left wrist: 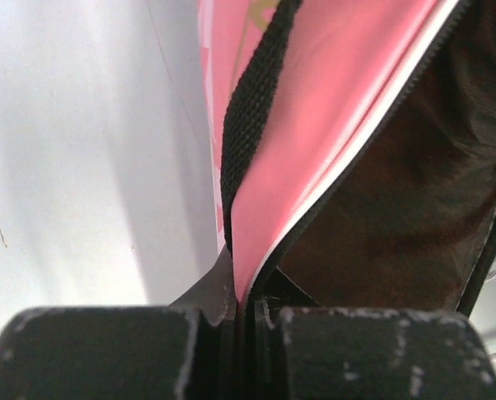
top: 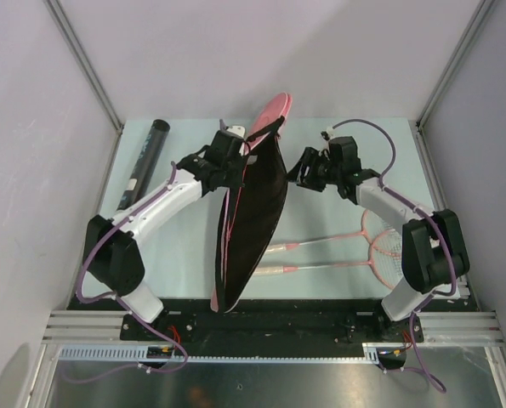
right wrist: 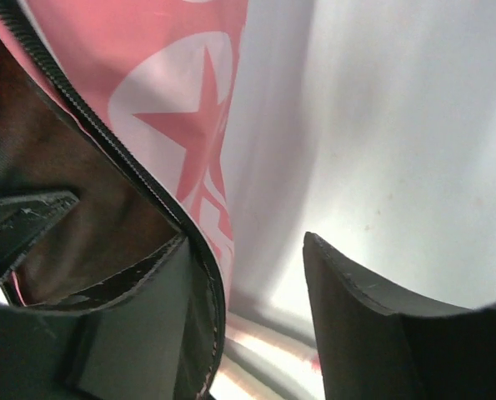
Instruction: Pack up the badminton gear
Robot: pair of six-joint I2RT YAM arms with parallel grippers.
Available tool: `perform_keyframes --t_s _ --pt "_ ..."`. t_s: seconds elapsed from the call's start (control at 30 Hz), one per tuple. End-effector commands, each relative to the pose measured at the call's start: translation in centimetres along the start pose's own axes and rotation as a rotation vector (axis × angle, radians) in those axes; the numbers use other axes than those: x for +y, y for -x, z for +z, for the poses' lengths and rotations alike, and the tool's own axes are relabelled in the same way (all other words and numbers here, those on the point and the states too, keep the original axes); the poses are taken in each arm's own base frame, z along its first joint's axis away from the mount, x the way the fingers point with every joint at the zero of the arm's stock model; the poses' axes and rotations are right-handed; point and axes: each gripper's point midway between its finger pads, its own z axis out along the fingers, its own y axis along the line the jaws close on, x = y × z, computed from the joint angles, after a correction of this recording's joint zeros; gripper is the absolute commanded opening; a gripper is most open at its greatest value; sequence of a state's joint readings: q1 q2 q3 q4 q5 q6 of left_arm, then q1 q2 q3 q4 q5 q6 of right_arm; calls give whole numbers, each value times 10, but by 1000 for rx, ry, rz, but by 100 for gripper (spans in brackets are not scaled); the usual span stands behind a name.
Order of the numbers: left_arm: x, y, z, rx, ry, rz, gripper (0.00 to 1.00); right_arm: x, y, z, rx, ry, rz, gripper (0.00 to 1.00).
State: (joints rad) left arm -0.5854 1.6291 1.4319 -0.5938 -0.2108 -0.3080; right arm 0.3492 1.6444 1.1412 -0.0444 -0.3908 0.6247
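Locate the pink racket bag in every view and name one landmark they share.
Top external: racket bag stands open at picture centre.
Left wrist: fills the upper right, edge pinched in the left end effector.
Right wrist: upper left, star print showing.
Shared landmark: its black lining.

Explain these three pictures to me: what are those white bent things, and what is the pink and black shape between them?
Those are two robot arms bolted at the table's near edge. The wide picture comes from a camera above them; the two close-ups come from cameras on their wrists. Between them is a pink racket bag, unzipped, its dark inside showing. The left gripper is pinched shut on one edge of the opening; the right gripper is open at the other edge. On the table lie two pink rackets and a black tube.
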Motion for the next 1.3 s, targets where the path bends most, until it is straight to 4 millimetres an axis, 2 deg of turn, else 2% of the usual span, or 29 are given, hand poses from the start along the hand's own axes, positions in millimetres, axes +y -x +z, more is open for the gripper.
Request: perform_keyframes --t_s 0.0,0.03,0.1,0.13,0.2,0.23,0.27,0.3,0.33,0.4,0.43,0.47,0.5,0.63,0.73,0.87,1.0,1.27 --pt "16 10 -4 -28 81 -87 0 7 10 -44 -41 -122 -4 62" --pt "18 12 -4 -28 95 -101 0 -2 -4 -56 1 -194 31 70" --pt "26 9 -4 -17 146 -141 0 -14 -12 -76 -26 -305 114 77" --pt "30 11 -5 -21 160 -158 0 -27 -35 -86 29 -375 146 78" --pt "33 11 -7 -23 176 -192 0 -44 -50 -103 17 -485 217 79" --pt "37 11 -7 -26 186 -208 0 -53 -70 -118 33 -524 245 91" --pt "39 13 -9 -33 189 -223 0 -56 -75 -125 -6 -546 329 92" --pt "41 16 -10 -43 195 -231 0 -59 -83 -132 -17 -551 368 99" --pt "42 18 -10 -47 199 -235 0 -65 -97 -145 -49 -536 416 100" --pt "44 21 -11 -52 205 -230 0 -79 -104 -159 -141 -583 533 100" --pt "44 22 -12 -55 211 -237 0 -85 -110 -177 -181 -613 567 100" --pt "44 22 -13 -54 206 -237 0 -103 -117 -186 -223 -682 584 100" --pt "43 22 -13 -54 201 -237 0 -108 -119 -192 -260 -703 633 99" --pt "45 19 -14 -44 201 -202 0 -141 -140 -219 -314 -888 690 85" --pt "53 16 -17 -49 234 -184 1 -150 -143 -215 -312 -923 716 78" --pt "57 10 -20 -48 250 -182 0 -160 -146 -214 -351 -964 770 73" --pt "65 5 -19 -45 287 -184 0 -168 -146 -203 -353 -981 808 70" --pt "72 12 -33 -84 303 -192 0 -186 -153 -189 -325 -1055 840 65"
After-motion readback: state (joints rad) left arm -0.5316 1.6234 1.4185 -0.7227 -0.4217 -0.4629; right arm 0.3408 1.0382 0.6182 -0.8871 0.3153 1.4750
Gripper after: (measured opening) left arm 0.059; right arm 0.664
